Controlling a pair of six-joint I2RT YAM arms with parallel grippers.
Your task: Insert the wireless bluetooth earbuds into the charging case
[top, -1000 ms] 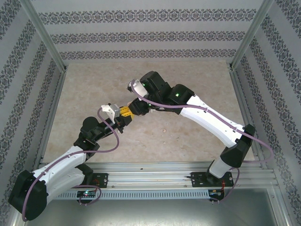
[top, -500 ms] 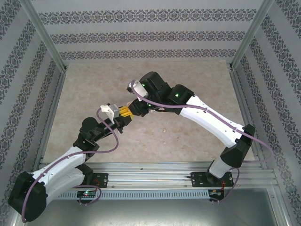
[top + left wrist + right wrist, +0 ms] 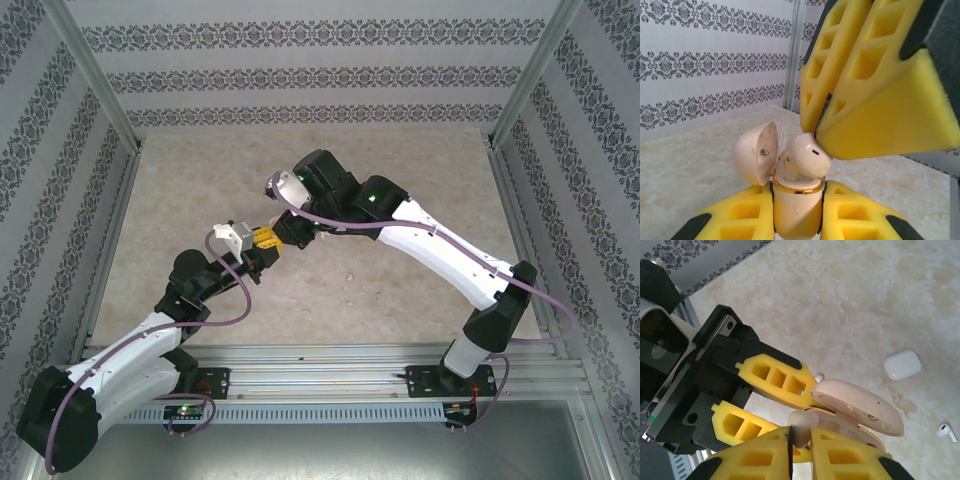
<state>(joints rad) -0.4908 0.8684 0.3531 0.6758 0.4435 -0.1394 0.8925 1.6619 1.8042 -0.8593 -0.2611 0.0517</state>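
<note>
My left gripper (image 3: 798,189) clamps the open cream case (image 3: 795,212); my right gripper (image 3: 821,134) pinches a cream earbud (image 3: 804,156) at its twelve o'clock rim.

I hold a cream charging case (image 3: 795,212) upright in my left gripper (image 3: 797,200). It has a gold rim, and its hinged lid (image 3: 754,152) stands open, tipped back. A cream earbud (image 3: 807,156) sits partway in its mouth, pinched by my right gripper (image 3: 821,131). On the table lie a closed glossy white case (image 3: 902,365) and, near it, a white stemmed earbud (image 3: 946,432).
</note>
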